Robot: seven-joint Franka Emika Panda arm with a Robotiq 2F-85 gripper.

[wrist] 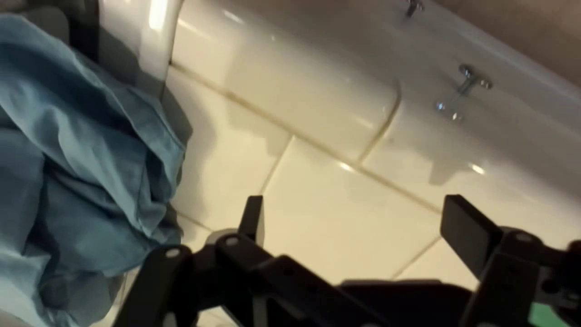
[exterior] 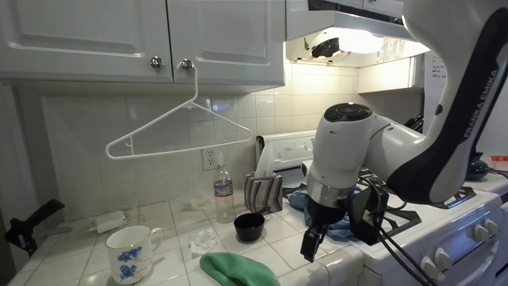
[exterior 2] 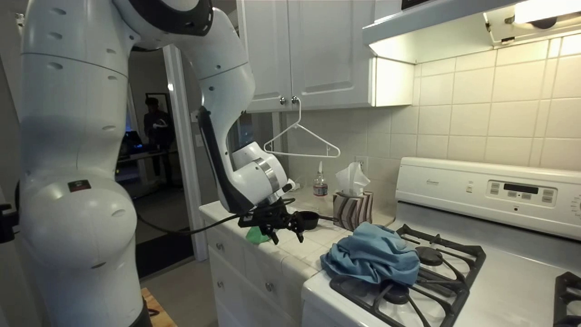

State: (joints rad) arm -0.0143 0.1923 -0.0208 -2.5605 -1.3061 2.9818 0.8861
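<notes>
In an exterior view, the green cloth (exterior 2: 257, 235) sits left of the black bowl (exterior 2: 311, 220); a low swing could drag it. In front of the bowl, the pincer (exterior 2: 288, 240) hangs spread and empty above the tiled desk (exterior 2: 305, 249); descending too far could jam its tips. Right of the bowl, the blue cloth (exterior 2: 374, 256) lies bunched over the burner grate (exterior 2: 466, 282), which could snag its folds.

In an exterior view, around the round black bowl (exterior: 249, 235) on the white tiled tabletop (exterior: 283, 244) lie a striped cardboard tissue box (exterior: 262, 195) at one o'clock, blue cloth (exterior: 338, 232) at three, mostly on the white stove (exterior: 456, 238), green cloth (exterior: 238, 270) at six, clear plastic bottle (exterior: 224, 200) at eleven.
</notes>
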